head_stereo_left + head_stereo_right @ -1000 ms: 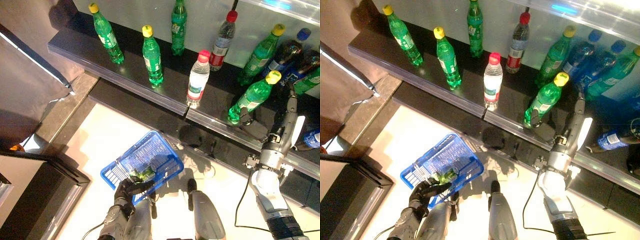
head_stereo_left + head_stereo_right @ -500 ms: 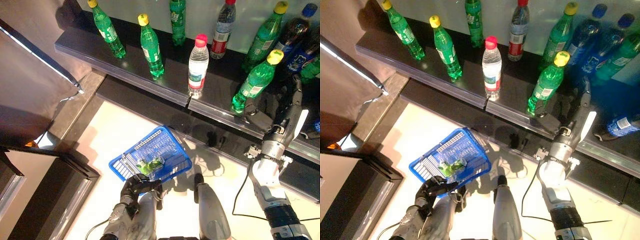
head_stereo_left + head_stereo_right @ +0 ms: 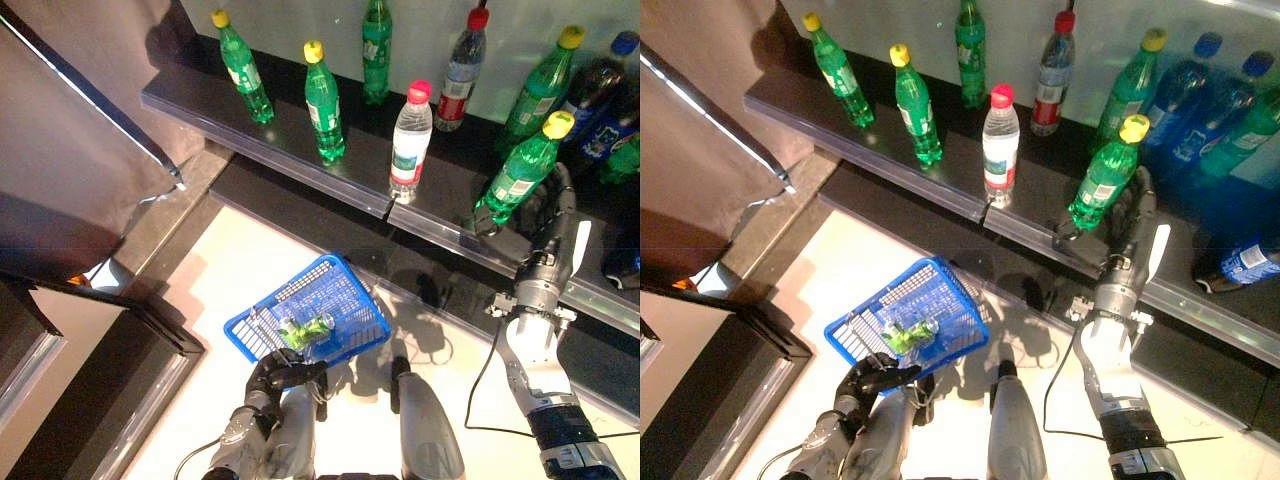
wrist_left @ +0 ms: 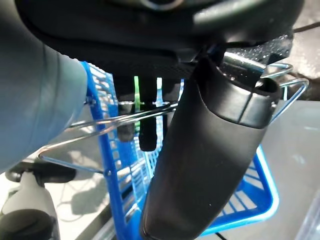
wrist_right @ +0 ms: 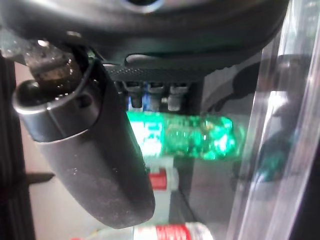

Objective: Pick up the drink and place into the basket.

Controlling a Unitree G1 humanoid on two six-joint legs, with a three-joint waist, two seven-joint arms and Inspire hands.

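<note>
The drink nearest my right hand is a green bottle with a yellow cap (image 3: 520, 170), standing tilted at the front of the dark shelf (image 3: 300, 170). My right hand (image 3: 548, 225) is open just right of the bottle's lower half, fingers reaching along it. In the right wrist view the green bottle (image 5: 200, 137) shows past the fingers, with the thumb (image 5: 85, 150) off to one side and apart from it. My left hand (image 3: 272, 372) is shut on the wire handle (image 4: 100, 130) of the blue basket (image 3: 350, 300), held low over the pale floor. A green bottle (image 3: 305, 330) lies inside the basket.
Several more bottles stand along the shelf: green ones (image 3: 322, 100), a clear one with a pink cap (image 3: 410, 140), a red-capped one (image 3: 458, 72) and blue ones (image 3: 1185, 100) at the far right. A blue bottle (image 3: 1240, 265) stands upright. A dark cabinet (image 3: 80, 180) stands to the left.
The camera has shifted. My right hand has moved down a little, still close beside the yellow-capped green bottle. The basket stays in my left hand.
</note>
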